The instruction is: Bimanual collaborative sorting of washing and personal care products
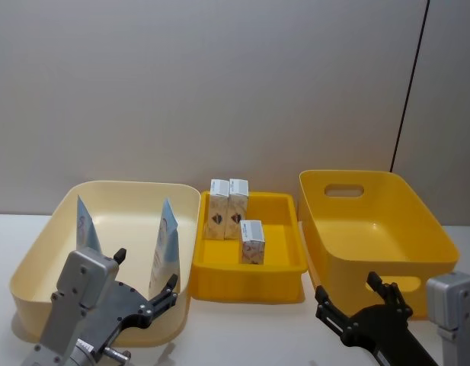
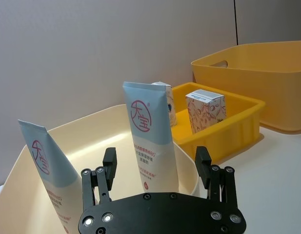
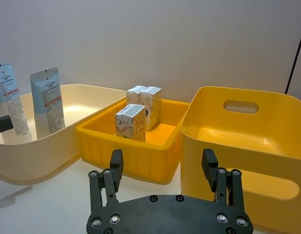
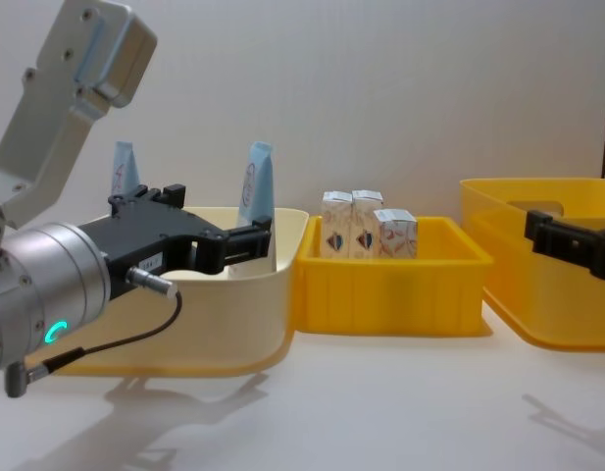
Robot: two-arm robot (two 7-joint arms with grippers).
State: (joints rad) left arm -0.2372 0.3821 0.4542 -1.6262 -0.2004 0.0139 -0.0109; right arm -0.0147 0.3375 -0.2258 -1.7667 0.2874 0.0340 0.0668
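Note:
Two light-blue tubes (image 1: 86,225) (image 1: 164,240) stand upright inside the cream bin (image 1: 135,187). The nearer tube (image 2: 149,141) rises just beyond my left gripper (image 1: 145,273), which hovers open at the bin's front wall with nothing between its fingers. Three white cartons (image 1: 219,200) (image 1: 238,198) (image 1: 251,241) stand in the small yellow tray (image 1: 250,273) at the centre. My right gripper (image 1: 347,288) is open and empty, low in front of the large yellow bin (image 1: 356,174), facing the tray with its cartons (image 3: 130,122).
The large yellow bin (image 3: 248,146) on the right has handle cut-outs and holds nothing. All three containers stand side by side on a white table (image 4: 380,392), with a grey wall behind. Free table lies in front of the containers.

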